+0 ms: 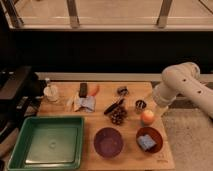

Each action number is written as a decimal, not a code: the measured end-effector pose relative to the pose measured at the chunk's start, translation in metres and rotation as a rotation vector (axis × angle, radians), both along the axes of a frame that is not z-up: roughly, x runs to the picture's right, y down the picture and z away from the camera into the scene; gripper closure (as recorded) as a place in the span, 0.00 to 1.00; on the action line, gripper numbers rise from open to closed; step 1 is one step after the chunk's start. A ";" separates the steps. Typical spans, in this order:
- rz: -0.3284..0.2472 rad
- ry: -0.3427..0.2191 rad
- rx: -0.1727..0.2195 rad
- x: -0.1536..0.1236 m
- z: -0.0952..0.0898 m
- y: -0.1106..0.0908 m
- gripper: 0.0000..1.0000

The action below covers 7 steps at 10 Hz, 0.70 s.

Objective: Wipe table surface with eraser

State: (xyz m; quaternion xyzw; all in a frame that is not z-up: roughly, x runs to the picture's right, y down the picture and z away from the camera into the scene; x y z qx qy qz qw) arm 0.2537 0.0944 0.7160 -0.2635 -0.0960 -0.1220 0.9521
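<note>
Eraser (83, 90): dark block, upper left of the table surface (106, 93), lying flat.
Touching its right side: orange object (94, 90).
Just below: blue-grey cloth (86, 103).
Left: small white bottle (50, 92).
Lower left: green tray (46, 141).
Centre: dark utensil (114, 106), pine cone (117, 117), small metal cup (140, 105); these lie between the eraser and the gripper.
Bottom: purple bowl (108, 142); brown bowl (156, 136) holding a blue sponge (145, 142); orange ball (147, 117).
Gripper (160, 106): right edge of the table, well apart from the eraser, claw spread, holding nothing.
</note>
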 end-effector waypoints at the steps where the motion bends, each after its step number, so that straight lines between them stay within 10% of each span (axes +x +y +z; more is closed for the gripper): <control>1: 0.000 0.000 0.000 0.000 0.000 0.000 0.34; 7: -0.021 -0.003 0.015 -0.001 -0.003 -0.004 0.34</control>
